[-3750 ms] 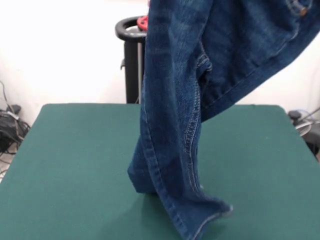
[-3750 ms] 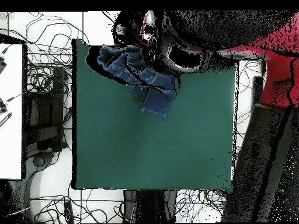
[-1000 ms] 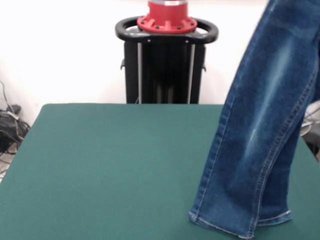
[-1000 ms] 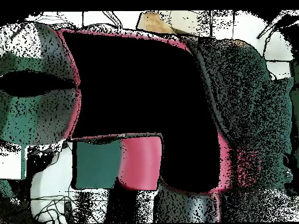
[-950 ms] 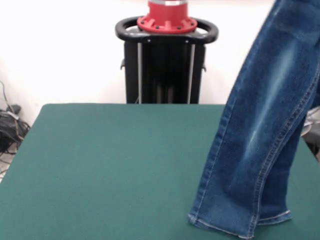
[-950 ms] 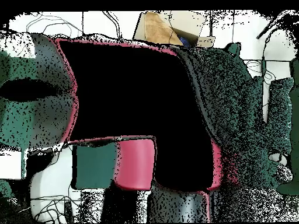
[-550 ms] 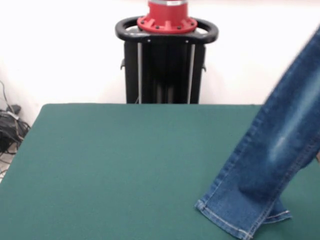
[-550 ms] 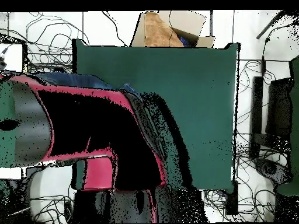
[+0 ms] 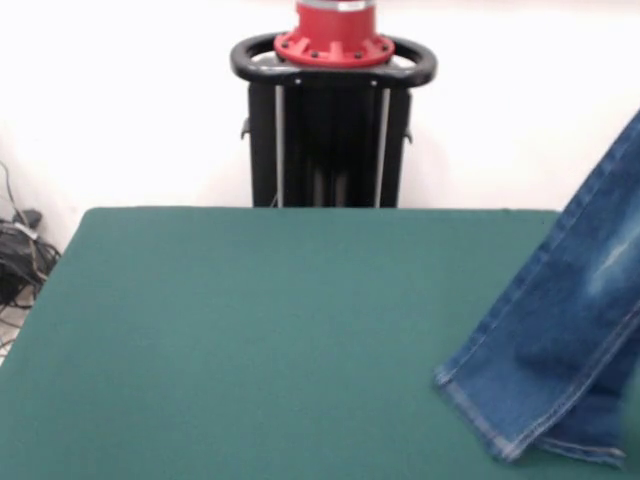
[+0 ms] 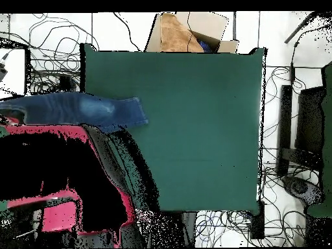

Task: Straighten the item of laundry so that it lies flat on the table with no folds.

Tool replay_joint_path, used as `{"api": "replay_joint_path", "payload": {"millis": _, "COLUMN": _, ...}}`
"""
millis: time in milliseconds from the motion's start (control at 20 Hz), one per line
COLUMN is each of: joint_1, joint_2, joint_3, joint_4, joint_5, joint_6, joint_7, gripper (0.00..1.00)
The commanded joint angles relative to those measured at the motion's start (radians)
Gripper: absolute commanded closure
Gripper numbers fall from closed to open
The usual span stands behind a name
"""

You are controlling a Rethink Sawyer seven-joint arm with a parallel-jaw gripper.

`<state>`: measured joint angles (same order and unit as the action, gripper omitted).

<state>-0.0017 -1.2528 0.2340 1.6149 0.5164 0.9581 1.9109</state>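
Table (image 9: 250, 330) bare across left and middle in front view. Jeans (image 9: 560, 340) hang slanted at its right edge, leg hems touching the felt, upper part out of frame. Overhead: jeans (image 10: 84, 109) stretch past the table's (image 10: 194, 130) left edge. Arm (image 10: 58, 175) probably holding them; gripper hidden, can't tell finger state.

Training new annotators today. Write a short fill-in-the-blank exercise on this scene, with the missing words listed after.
1. The jeans are made of blue ____.
2. In the front view, the jeans slant up off the picture's ____ edge.
3. The table has a dark ____ top.
4. In the overhead view, the jeans reach past the table's ____ edge.

Missing words: denim; right; green; left
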Motion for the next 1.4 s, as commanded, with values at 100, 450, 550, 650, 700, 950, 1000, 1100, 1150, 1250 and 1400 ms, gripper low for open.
{"api": "replay_joint_path", "payload": {"millis": 100, "joint_1": 0.062, "joint_2": -0.107, "joint_3": -0.012, "joint_4": 0.193, "joint_5": 0.257, "joint_6": -0.153, "joint_7": 0.134, "gripper": 1.00}}
{"api": "replay_joint_path", "payload": {"millis": 450, "joint_1": 0.132, "joint_2": -0.147, "joint_3": -0.023, "joint_4": 0.273, "joint_5": 0.368, "joint_6": -0.243, "joint_7": 0.075, "gripper": 1.00}}
{"api": "replay_joint_path", "payload": {"millis": 550, "joint_1": 0.147, "joint_2": -0.156, "joint_3": -0.030, "joint_4": 0.316, "joint_5": 0.406, "joint_6": -0.268, "joint_7": 0.033, "gripper": 1.00}}
{"api": "replay_joint_path", "payload": {"millis": 650, "joint_1": 0.162, "joint_2": -0.162, "joint_3": -0.038, "joint_4": 0.380, "joint_5": 0.449, "joint_6": -0.302, "joint_7": -0.033, "gripper": 1.00}}
{"api": "replay_joint_path", "payload": {"millis": 700, "joint_1": 0.167, "joint_2": -0.163, "joint_3": -0.041, "joint_4": 0.403, "joint_5": 0.468, "joint_6": -0.315, "joint_7": -0.060, "gripper": 1.00}}
{"api": "replay_joint_path", "payload": {"millis": 950, "joint_1": 0.159, "joint_2": -0.168, "joint_3": -0.061, "joint_4": 0.497, "joint_5": 0.498, "joint_6": -0.319, "joint_7": -0.153, "gripper": 1.00}}
{"api": "replay_joint_path", "payload": {"millis": 1000, "joint_1": 0.153, "joint_2": -0.169, "joint_3": -0.062, "joint_4": 0.499, "joint_5": 0.487, "joint_6": -0.311, "joint_7": -0.146, "gripper": 1.00}}
{"api": "replay_joint_path", "payload": {"millis": 1100, "joint_1": 0.127, "joint_2": -0.169, "joint_3": -0.067, "joint_4": 0.498, "joint_5": 0.424, "joint_6": -0.266, "joint_7": -0.114, "gripper": 1.00}}
{"api": "replay_joint_path", "payload": {"millis": 1150, "joint_1": 0.117, "joint_2": -0.175, "joint_3": -0.071, "joint_4": 0.513, "joint_5": 0.413, "joint_6": -0.250, "joint_7": -0.131, "gripper": 1.00}}
{"api": "replay_joint_path", "payload": {"millis": 1250, "joint_1": 0.104, "joint_2": -0.184, "joint_3": -0.078, "joint_4": 0.546, "joint_5": 0.410, "joint_6": -0.240, "joint_7": -0.179, "gripper": 1.00}}
{"api": "replay_joint_path", "payload": {"millis": 1400, "joint_1": 0.087, "joint_2": -0.188, "joint_3": -0.079, "joint_4": 0.593, "joint_5": 0.431, "joint_6": -0.254, "joint_7": -0.252, "gripper": 1.00}}
